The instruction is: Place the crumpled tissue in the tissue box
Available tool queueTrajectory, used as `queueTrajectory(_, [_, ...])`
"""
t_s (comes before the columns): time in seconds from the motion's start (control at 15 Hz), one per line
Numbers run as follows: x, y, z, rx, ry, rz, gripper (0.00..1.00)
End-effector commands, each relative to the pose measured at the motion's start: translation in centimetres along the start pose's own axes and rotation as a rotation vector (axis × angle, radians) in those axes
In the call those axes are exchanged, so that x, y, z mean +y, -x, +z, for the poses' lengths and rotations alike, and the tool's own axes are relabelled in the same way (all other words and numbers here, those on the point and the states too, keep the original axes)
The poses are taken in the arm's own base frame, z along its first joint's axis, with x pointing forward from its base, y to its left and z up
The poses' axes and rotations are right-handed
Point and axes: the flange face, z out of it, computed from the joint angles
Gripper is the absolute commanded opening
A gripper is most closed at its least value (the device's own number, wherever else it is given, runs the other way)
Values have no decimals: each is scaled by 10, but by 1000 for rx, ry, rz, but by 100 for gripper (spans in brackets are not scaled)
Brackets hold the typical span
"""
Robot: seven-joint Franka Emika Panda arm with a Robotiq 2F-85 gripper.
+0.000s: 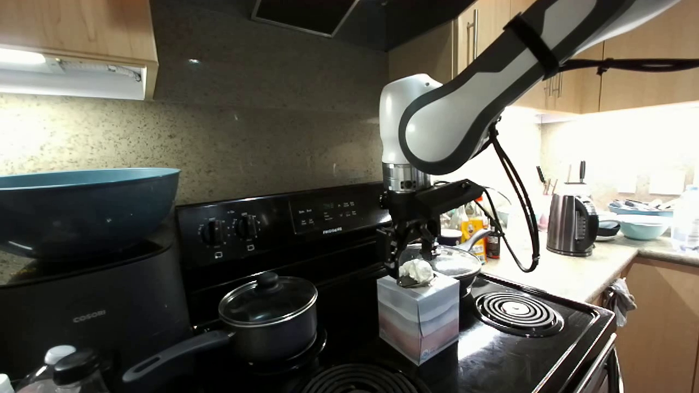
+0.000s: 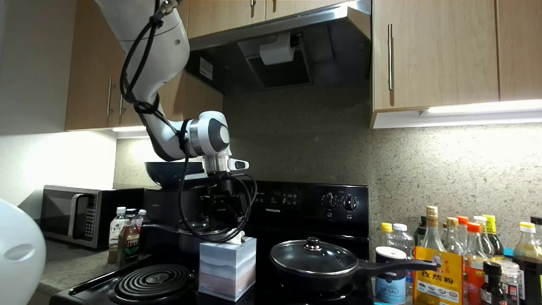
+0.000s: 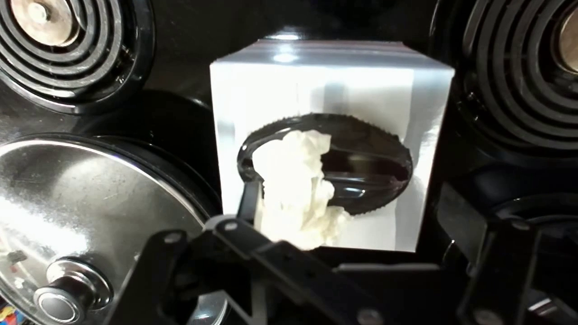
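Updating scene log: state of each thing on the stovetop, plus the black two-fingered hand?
Hand: open
Pale patterned cardboard tissue box: upright, oval opening partly covered
Crumpled white paper tissue: overlapping opening, not fully inside
Deep black saucepan: dark lid on
Shallow black frying pan: glass lid on

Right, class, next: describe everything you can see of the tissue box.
The tissue box is cube-shaped, apparently cardboard, with wavy greyish, whitish and pinkish bands. An oval opening on top looks dark and glossy. It stands upright on the black stovetop; the crumpled tissue seems to rest on top, overlapping the opening.
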Motion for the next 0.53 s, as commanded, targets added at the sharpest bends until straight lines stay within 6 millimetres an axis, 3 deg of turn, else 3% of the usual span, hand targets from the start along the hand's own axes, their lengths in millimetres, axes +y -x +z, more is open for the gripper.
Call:
queueTrajectory(0.0, [-7, -1, 7, -18, -14, -37, 100])
queueTrajectory(0.47, [-21, 1, 32, -74, 2, -68, 100])
